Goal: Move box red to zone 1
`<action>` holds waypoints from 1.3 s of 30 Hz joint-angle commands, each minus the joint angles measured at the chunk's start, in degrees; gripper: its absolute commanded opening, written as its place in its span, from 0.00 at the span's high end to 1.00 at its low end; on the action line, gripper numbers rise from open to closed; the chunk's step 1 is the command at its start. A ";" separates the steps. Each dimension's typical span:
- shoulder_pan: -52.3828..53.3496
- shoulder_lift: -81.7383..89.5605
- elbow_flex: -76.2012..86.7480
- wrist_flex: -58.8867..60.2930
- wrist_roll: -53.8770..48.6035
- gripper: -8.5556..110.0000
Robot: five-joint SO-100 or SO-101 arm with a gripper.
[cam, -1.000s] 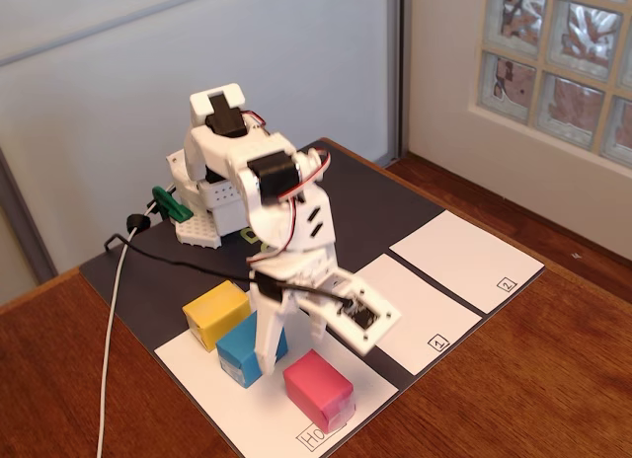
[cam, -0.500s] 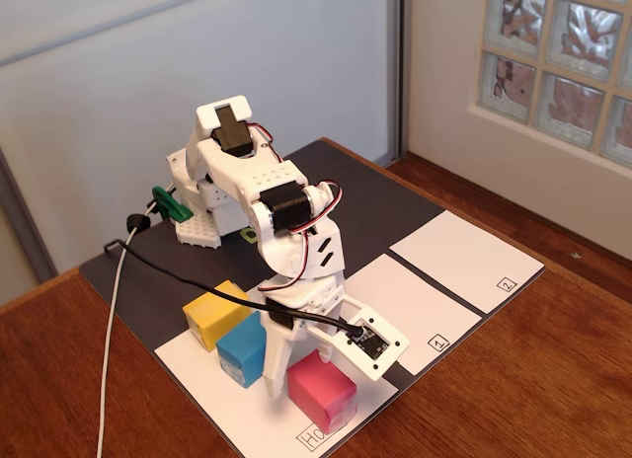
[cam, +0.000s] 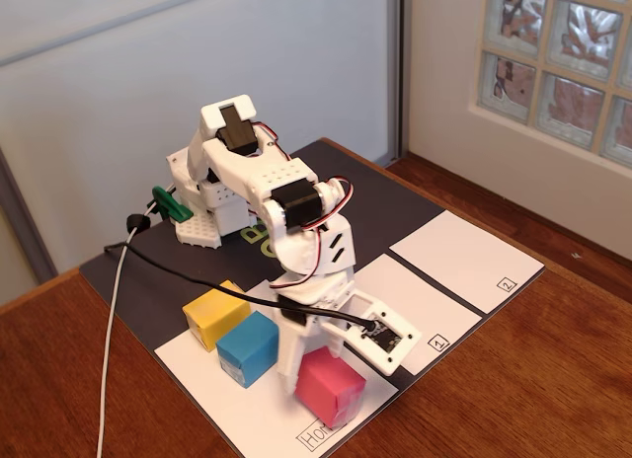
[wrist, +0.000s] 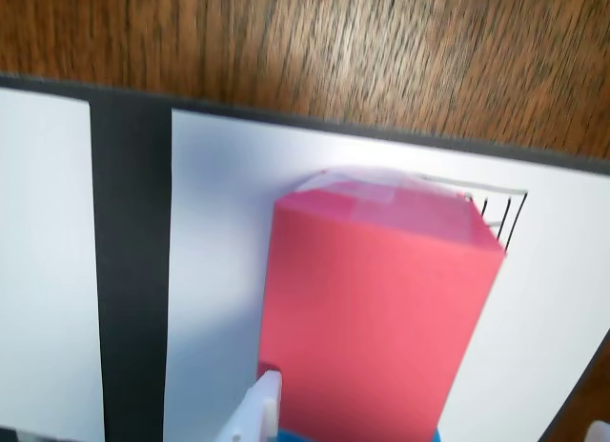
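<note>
The arm bends low over the white Home sheet at the near edge of the mat, and the gripper comes straight down on the box red, which sits at that sheet's near right corner beside the handwritten label. The yellow box and blue box wait just to its left in the fixed view, close together, so a top-down approach looks like the way to avoid knocking them. In the wrist view the box red fills the middle, one white fingertip at its left side; the other barely peeks in at the right edge. The jaws look spread to straddle the box, not yet clamped. Zone 1 lies right, across the dark strip, unoccupied.
</note>
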 commanded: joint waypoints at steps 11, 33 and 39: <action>-1.05 8.61 -0.97 2.99 -1.32 0.64; -2.11 -1.14 -1.05 -2.90 -0.35 0.45; -2.64 -2.02 -1.05 -4.22 0.44 0.39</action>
